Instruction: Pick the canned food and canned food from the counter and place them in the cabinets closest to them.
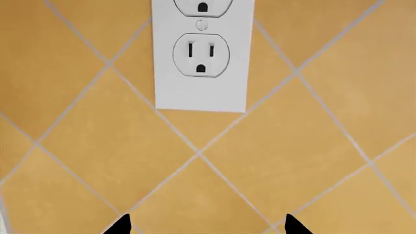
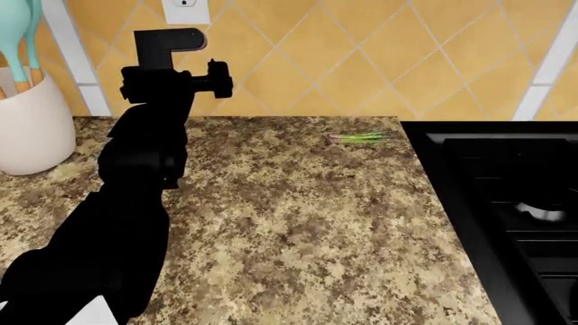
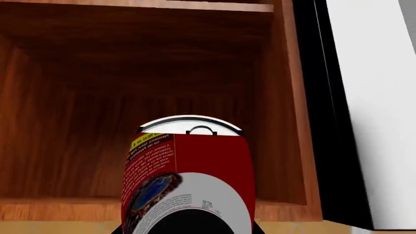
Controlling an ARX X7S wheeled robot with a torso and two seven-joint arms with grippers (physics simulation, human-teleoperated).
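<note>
My right gripper is shut on the red and white can, silver lid on top. The can is held just in front of an open reddish-brown cabinet compartment, whose front shelf edge lies below it. The right gripper does not show in the head view. My left gripper is open and empty, its two black tips wide apart, pointing at the tiled wall. The left arm is raised over the granite counter. The flat yellow tin is out of view.
A white wall outlet is ahead of the left gripper, also seen in the head view. A white utensil holder stands at the counter's left. Green asparagus lies near the black stove.
</note>
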